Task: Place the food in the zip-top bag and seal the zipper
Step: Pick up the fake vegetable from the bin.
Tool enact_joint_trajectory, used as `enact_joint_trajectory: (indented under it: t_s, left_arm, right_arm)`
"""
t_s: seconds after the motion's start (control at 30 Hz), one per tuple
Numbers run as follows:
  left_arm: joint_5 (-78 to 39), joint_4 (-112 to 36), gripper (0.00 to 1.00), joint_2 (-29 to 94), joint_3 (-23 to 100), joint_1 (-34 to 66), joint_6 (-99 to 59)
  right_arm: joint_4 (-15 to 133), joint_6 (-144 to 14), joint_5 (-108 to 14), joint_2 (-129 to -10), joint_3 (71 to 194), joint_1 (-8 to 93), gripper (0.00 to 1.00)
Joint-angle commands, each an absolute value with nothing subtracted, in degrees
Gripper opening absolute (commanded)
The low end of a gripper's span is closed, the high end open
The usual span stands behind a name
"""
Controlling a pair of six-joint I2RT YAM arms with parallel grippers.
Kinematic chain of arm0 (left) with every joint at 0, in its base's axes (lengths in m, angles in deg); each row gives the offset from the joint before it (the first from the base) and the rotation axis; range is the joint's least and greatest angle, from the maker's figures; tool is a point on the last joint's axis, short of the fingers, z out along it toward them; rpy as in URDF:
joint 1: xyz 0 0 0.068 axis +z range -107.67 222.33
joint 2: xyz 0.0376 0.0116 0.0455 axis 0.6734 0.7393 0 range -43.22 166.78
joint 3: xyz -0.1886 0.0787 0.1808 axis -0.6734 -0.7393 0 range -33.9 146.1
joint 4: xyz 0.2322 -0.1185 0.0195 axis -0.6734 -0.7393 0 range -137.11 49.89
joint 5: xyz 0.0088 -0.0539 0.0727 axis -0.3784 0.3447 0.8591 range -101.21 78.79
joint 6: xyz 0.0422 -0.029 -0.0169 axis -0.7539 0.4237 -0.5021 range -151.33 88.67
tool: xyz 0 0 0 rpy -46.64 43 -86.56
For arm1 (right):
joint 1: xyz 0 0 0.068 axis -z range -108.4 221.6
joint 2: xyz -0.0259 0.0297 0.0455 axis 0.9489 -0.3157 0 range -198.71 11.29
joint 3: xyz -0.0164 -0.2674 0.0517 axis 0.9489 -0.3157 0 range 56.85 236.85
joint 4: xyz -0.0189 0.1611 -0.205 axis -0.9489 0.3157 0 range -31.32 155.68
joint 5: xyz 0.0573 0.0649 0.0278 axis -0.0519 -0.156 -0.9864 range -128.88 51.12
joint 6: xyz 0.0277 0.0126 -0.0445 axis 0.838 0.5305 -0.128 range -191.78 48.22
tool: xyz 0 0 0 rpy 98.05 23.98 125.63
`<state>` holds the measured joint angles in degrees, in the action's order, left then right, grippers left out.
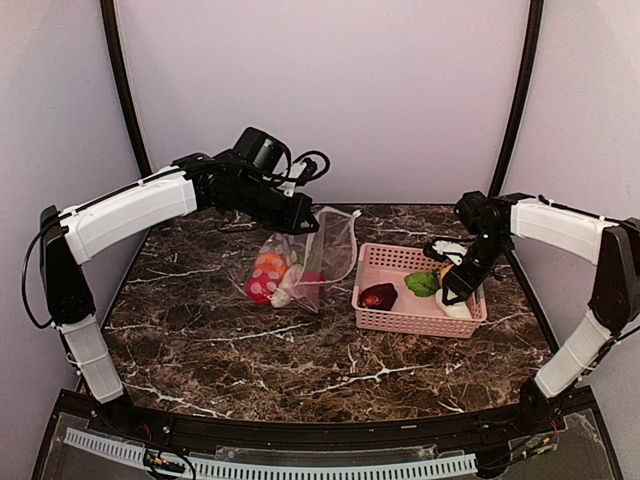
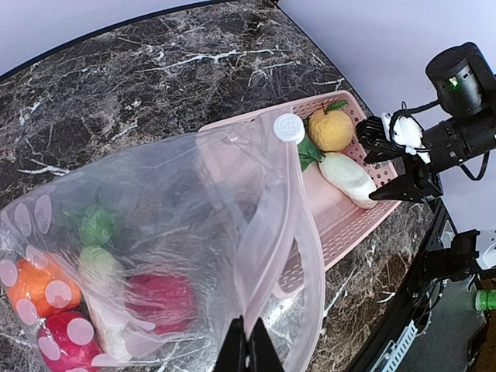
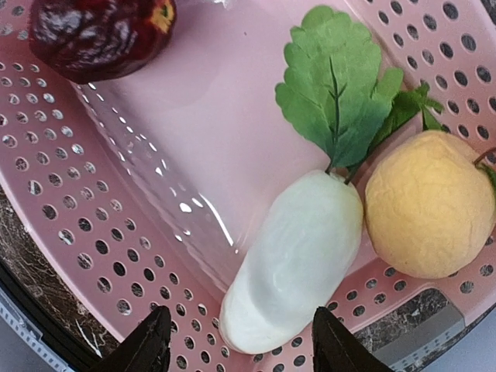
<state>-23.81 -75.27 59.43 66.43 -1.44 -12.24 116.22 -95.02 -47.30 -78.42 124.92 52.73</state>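
Note:
The clear zip-top bag (image 1: 318,256) stands on the table, lifted by its mouth. My left gripper (image 2: 249,349) is shut on the pinkish zipper strip (image 2: 273,232) and holds the mouth open. Inside the bag lie an orange piece (image 2: 35,283), red pieces (image 2: 159,298) and a white-green piece (image 2: 97,232). My right gripper (image 3: 240,329) is open just above a white radish (image 3: 298,260) with green leaves, its fingers on either side of the radish's near end. A yellow fruit (image 3: 430,205) and a dark maroon piece (image 3: 97,35) lie beside it.
The radish, yellow fruit and maroon piece (image 1: 378,296) lie in a pink slotted basket (image 1: 400,318) just right of the bag. The basket's rim (image 3: 62,232) rings my right gripper. The table is dark marble (image 1: 250,350), with pale walls behind.

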Motion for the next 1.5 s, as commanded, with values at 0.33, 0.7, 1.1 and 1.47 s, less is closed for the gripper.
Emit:
enact_joint_trajectory:
  t_s: [0.33,0.7,1.1,1.47]
  left_arm:
    - [-23.49,-74.45,0.01,57.72,64.02,-1.62,-13.05]
    - [-23.51,-74.01,0.01,57.3,62.88,-1.56,-13.05]
    - [-23.58,-73.41,0.01,57.04,62.16,-1.6,-12.88]
    - [-23.6,-73.3,0.01,57.13,62.21,-1.62,-12.75]
  right_arm:
    - [116.3,-92.57,-46.01,-83.38,124.04,56.5,0.56]
    - [115.12,-91.69,-46.67,-87.87,125.0,56.62,0.55]
    - [114.02,-91.82,-46.16,-90.37,125.5,56.64,0.51]
    - [114.5,-92.19,-47.97,-93.23,129.52,56.57,0.57]
